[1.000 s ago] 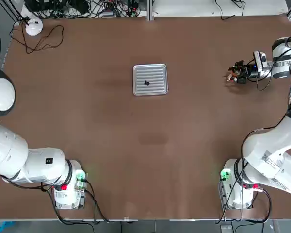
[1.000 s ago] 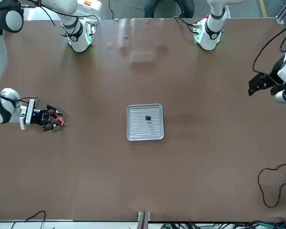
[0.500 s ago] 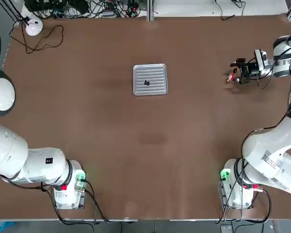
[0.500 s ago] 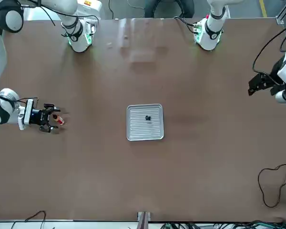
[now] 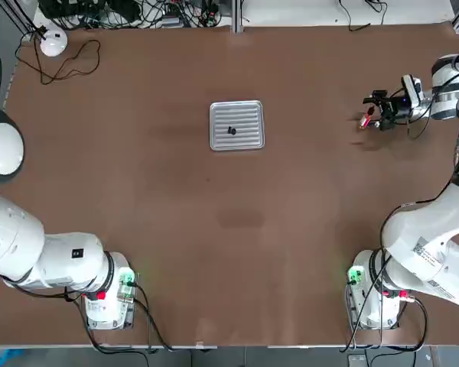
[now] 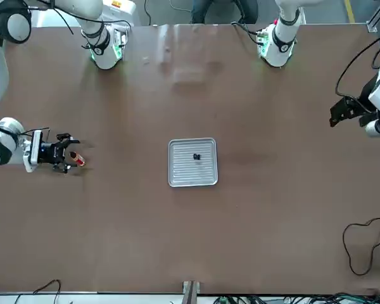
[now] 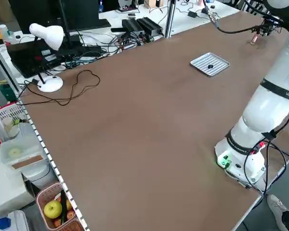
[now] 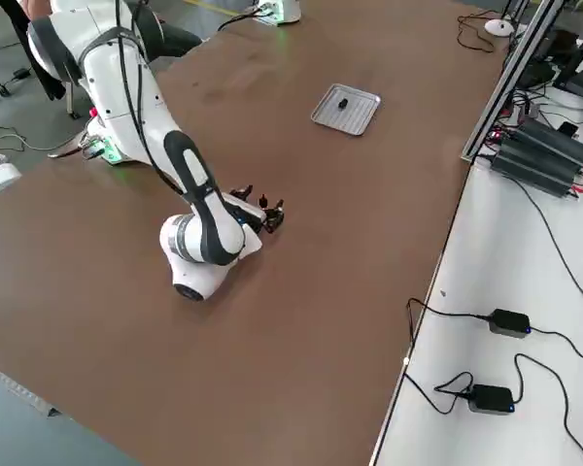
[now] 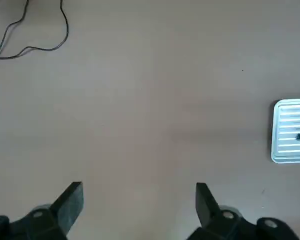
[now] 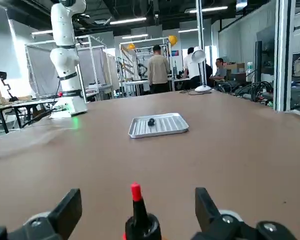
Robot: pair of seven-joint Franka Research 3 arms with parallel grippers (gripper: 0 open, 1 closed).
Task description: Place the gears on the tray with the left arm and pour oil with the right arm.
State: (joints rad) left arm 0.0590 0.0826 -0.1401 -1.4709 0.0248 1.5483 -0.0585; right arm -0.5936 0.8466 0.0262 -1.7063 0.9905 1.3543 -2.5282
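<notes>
— At the right edge of the overhead picture, what is the right gripper (image 5: 376,113) doing?
— It is lying low over the table (image 5: 237,229), jaws apart, with the oil bottle (image 10: 138,215) standing between them, apparently unclamped. The gears (image 5: 231,131) are sitting on the tray (image 5: 249,112) mid-frame, well apart from it.
— What is likely going wrong?
— A finger may be nudging the slim bottle over, spilling oil.
— And the left gripper (image 9: 139,199)?
— It is hanging wide open over bare table. Only the right wrist view is showing the red tip centred between the fingers; overhead it is a speck.
</notes>
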